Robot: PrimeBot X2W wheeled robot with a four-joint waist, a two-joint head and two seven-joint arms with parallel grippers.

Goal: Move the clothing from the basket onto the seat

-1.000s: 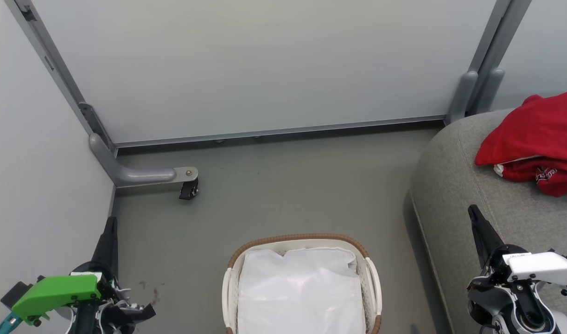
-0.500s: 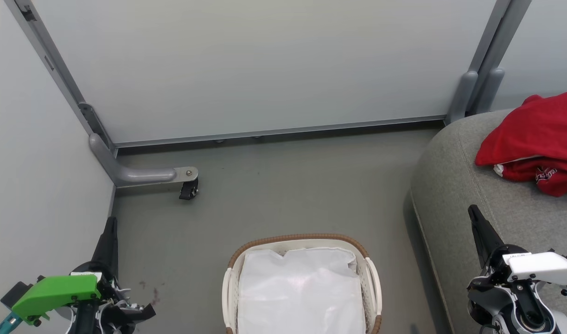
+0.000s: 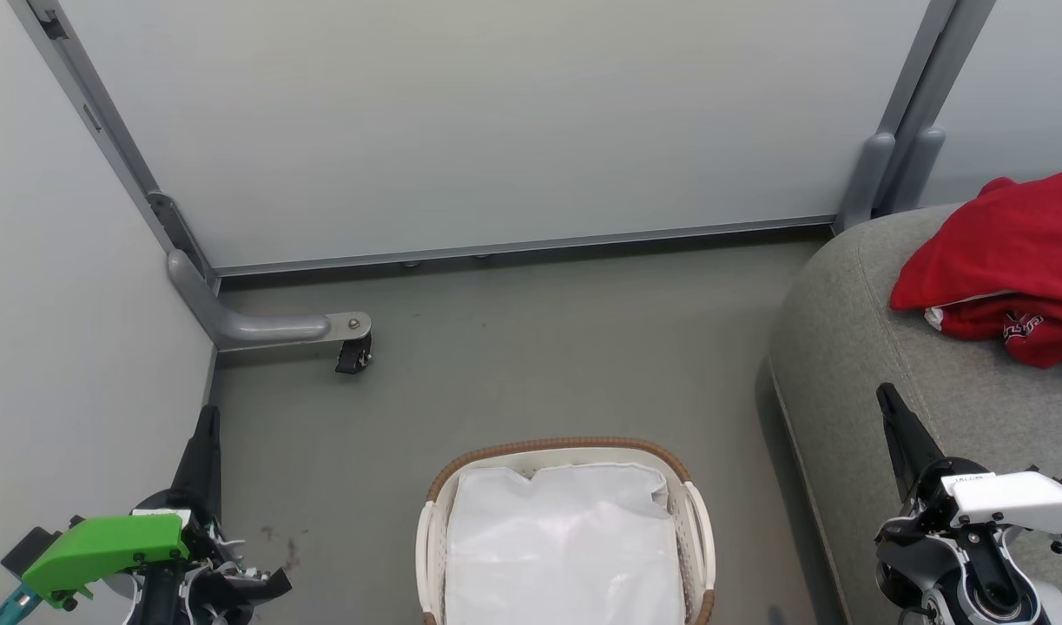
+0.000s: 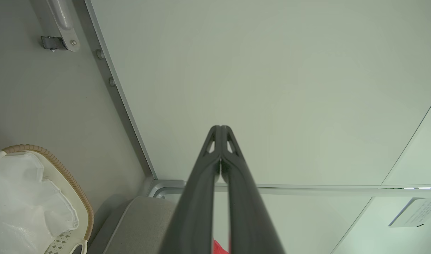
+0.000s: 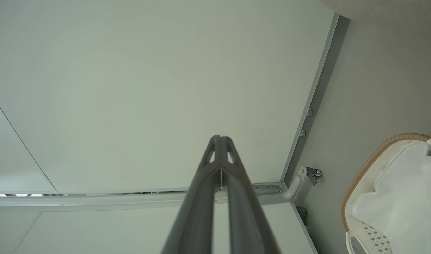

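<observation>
grey wall panels are seen across the back, with a grey-green floor below them. the seat, covered in grey fabric, is stood at the right of the head view. the basket is set on the floor at the bottom centre, left of the seat and apart from it, and its white liner is seen inside. the clothing is heaped on top of the seat by the right edge, red with a white strip showing. the right claw is held over the seat's near part, nearer the camera than the clothing and well apart from it, clenched on nothing. the left claw is held over the floor at the lower left, far from the clothing, with the basket between; it is likewise clenched and empty. in each wrist view the dark fingers are seen pressed together at the tips.
</observation>
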